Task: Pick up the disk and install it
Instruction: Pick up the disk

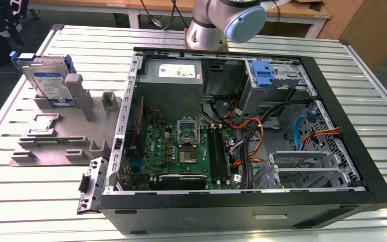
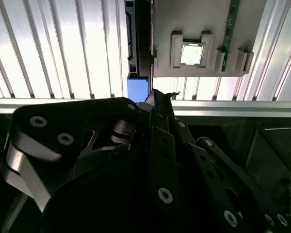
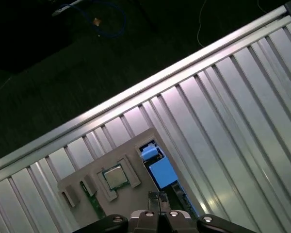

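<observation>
Exterior view first: the disk (image 1: 49, 83) stands upright in the grey holder (image 1: 79, 103) on the desk (image 1: 32, 201), at about 10 o'clock from the middle of the open case (image 1: 355, 151). The labelled face is turned toward the camera. The body is grey metal with a white-and-blue label and blue rails down the edges. It stands just left of the holder's post. The arm (image 1: 223, 22) rises at 12 o'clock behind the case, so I'd guess the reach goes out over the holder side.

In the second wrist view the hand (image 2: 157, 96) looks closed. Its tips are together and there's nothing between them. The disk (image 2: 138, 88) shows edge-on here, a thin dark strip with a bright blue end. That blue end sits just beside the tips but isn't touching them. The strip runs straight away from the hand, alongside the holder. The holder also carries a chip (image 2: 191, 53) and a green strip (image 2: 231, 24).

In the first wrist view the hand (image 3: 157, 196) again has its tips pinched shut on nothing. It hangs clear above the disk (image 3: 161, 171), whose blue top edge lies right in front of the tips. The chip (image 3: 114, 177) is off to the other side. My read is that the thin edge is what's facing the hand, so the approach comes down onto that edge.
</observation>
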`<state>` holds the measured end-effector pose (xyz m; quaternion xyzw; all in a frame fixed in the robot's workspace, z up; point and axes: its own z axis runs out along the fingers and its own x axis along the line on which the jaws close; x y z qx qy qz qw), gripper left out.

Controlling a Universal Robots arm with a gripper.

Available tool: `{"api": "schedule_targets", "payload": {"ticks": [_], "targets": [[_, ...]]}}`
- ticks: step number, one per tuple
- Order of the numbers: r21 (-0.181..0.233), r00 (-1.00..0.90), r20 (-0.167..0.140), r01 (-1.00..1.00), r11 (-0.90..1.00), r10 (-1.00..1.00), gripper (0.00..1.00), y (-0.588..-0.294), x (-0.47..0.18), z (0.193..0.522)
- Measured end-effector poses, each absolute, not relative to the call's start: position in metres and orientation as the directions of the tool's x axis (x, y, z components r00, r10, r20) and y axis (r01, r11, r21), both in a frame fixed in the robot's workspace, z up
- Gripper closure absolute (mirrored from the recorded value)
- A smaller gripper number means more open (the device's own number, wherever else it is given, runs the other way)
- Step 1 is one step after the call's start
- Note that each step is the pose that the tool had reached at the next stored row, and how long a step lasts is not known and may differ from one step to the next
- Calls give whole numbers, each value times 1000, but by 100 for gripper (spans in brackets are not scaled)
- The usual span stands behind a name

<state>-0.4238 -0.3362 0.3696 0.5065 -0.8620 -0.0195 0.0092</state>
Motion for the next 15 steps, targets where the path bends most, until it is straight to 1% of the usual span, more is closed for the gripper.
{"api": "schedule_targets", "payload": {"ticks": [10,15], "targets": [[42,-424,-4,-905,423,-906,90,-336,-424,370],[42,-354,-4,-934,354,-935,90,-336,-424,369]]}}
